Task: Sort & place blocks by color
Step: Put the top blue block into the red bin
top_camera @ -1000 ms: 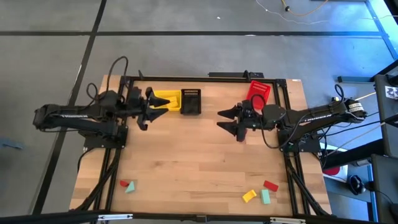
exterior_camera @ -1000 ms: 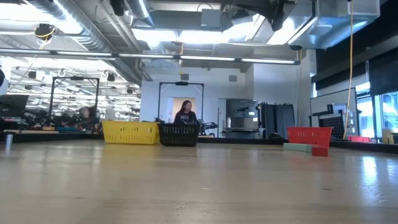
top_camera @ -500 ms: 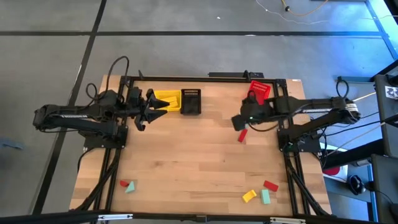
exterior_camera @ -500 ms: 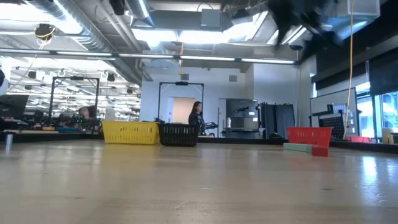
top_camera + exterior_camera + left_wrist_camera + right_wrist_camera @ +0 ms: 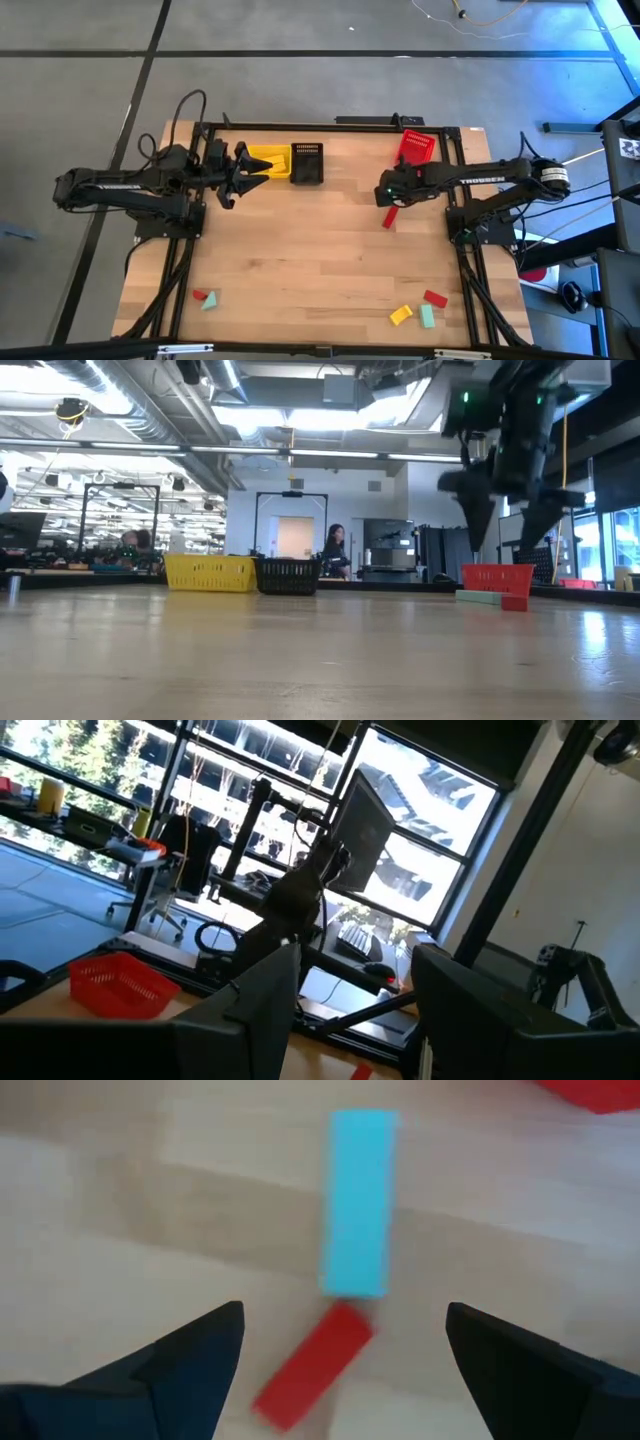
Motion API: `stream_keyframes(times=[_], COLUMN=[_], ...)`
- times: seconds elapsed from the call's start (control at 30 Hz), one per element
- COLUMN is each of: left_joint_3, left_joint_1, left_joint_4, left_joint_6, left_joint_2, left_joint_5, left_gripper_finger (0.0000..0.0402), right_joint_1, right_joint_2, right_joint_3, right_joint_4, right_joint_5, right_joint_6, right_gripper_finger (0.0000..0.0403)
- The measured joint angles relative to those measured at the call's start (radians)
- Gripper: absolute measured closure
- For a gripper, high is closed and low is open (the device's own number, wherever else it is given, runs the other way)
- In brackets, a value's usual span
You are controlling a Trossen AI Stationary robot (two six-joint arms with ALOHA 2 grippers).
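At the near edge of your table (image 5: 300, 270) you can see two little groups of blocks. On the near left, a red block (image 5: 200, 296) touches a teal block (image 5: 210, 303). On the near right, a yellow block (image 5: 401, 315), a second teal block (image 5: 428, 317) and a second red block (image 5: 435, 298) lie close together.

Farther back on the right, your right gripper (image 5: 386, 190) hangs above the table with its fingers spread wide and nothing in them. Under it lie a red bar (image 5: 312, 1366) and a teal bar (image 5: 357, 1202), and their ends look like they touch. The red basket (image 5: 417, 150) sits just beyond them, at the far right edge.

On the far left, your left gripper (image 5: 262, 169) hangs at the yellow basket (image 5: 272, 161). Its fingers (image 5: 250, 1010) are partly open, and you see nothing between them. The black basket (image 5: 307, 164) stands right beside the yellow one, on its right.
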Motion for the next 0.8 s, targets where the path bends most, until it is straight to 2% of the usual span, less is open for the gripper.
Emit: stream_keyframes(times=[0.23, 0.47, 0.63, 0.8], left_joint_3=[0.0, 0.0, 0.0, 0.0], left_joint_1=[0.0, 0.0, 0.0, 0.0], left_joint_4=[0.0, 0.0, 0.0, 0.0], left_joint_6=[-0.001, 0.0, 0.0, -0.001], left_joint_2=[0.0, 0.0, 0.0, 0.0], left_joint_5=[-0.002, -0.064, -0.074, -0.074], left_gripper_finger=[0.0214, 0.0214, 0.0214, 0.0214], right_joint_1=[-0.043, -0.046, -0.046, -0.046], right_joint_2=[0.073, 0.161, 0.22, 0.26], right_joint_3=[-0.064, -0.064, -0.064, -0.058], right_joint_4=[0.138, 0.188, 0.207, 0.219], right_joint_5=[0.007, 0.009, 0.009, 0.003], right_joint_6=[-0.001, -0.026, -0.028, -0.035], right_gripper_finger=[0.0054, 0.0061, 0.0096, 0.0155])
